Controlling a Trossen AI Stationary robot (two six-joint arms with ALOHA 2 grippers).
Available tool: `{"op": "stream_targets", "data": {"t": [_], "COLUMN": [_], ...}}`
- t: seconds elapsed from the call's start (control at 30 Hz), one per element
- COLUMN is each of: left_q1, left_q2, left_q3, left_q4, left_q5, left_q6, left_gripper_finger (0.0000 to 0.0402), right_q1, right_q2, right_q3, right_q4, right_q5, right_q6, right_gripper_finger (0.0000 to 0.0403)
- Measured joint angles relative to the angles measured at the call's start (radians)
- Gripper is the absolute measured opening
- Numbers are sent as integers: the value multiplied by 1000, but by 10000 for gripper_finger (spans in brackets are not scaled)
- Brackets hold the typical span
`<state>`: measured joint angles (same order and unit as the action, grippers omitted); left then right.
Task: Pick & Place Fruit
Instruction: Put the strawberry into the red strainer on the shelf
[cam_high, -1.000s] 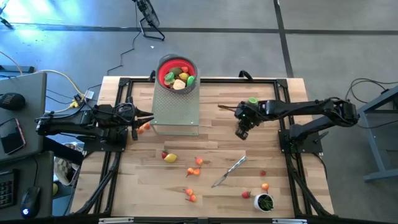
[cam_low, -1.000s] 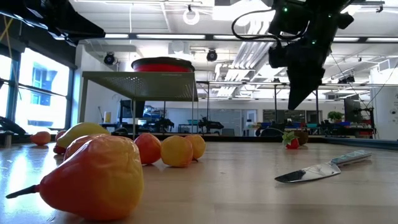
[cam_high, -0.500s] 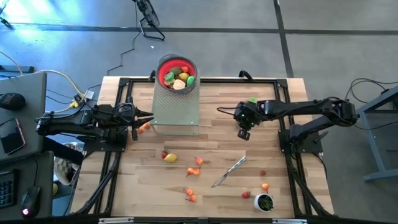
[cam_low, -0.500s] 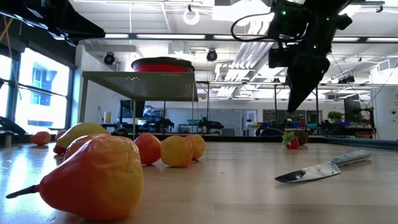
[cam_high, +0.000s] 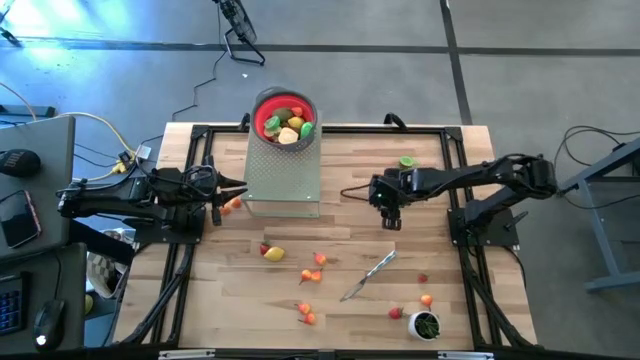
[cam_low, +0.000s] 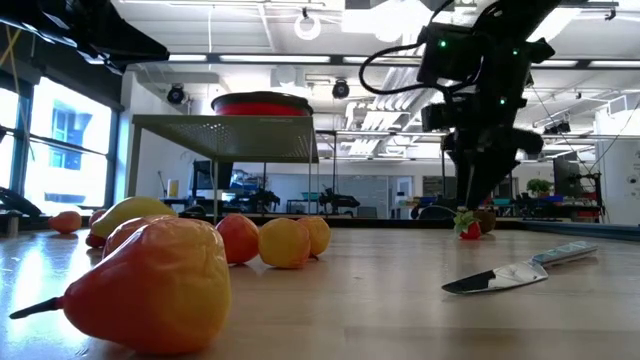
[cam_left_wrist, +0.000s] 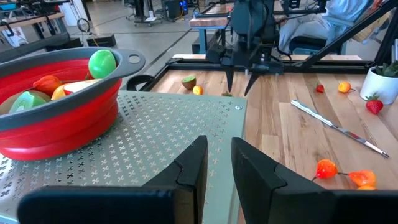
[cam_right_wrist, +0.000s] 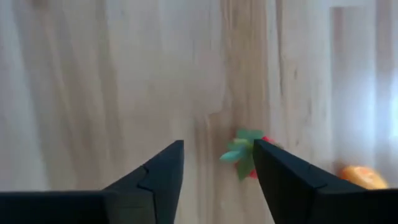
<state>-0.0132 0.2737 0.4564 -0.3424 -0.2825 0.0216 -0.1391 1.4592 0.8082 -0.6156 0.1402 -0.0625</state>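
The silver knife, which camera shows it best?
The high view: the whole silver knife lies flat on bare wood. The left wrist view shows it whole but slanted; the low view shows it edge-on. The right wrist view misses it.

The high view looks straight down on the whole counter (cam_high: 420, 290). The low view sits at counter height, close behind fruit, facing the room. Both share the knife (cam_high: 367, 275). The left wrist view looks across the red bowl (cam_left_wrist: 59, 106); the right wrist view points down, close to the wood.
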Motion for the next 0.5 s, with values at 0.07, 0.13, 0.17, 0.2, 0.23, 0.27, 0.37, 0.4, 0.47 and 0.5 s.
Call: {"op": "stream_targets", "data": {"t": [0.07,0.13,0.17,0.2,0.23,0.27,0.37,0.4,0.47,0.5], "left_q1": [0,0,0,0,0,0,0,0,0,0], "left_q2": [0,0,0,0,0,0,0,0,0,0], "left_q3": [0,0,0,0,0,0,0,0,0,0], "left_q4": [0,0,0,0,0,0,-1,-3,-8,-9], "left_q5": [0,0,0,0,0,0,0,0,0,0], "left_q6": [0,0,0,0,0,0,0,0,0,0], "left_gripper_finger": [67,67,67,67,67,67,67,67,67,67], "right_q1": [10,17,17,17,17,17,17,17,17,17], "right_q2": [14,22,22,22,22,22,22,22,22,22], "right_q3": [0,0,0,0,0,0,0,0,-8,-16], "right_q4": [14,20,19,19,19,19,18,19,31,39], "right_q5": [46,75,74,72,72,72,72,73,73,71], "right_q6": [-22,-40,-46,-47,-47,-47,-39,-33,-22,-18], "right_gripper_finger": [187,187,187,187,187,188,188,188,188,188]}}
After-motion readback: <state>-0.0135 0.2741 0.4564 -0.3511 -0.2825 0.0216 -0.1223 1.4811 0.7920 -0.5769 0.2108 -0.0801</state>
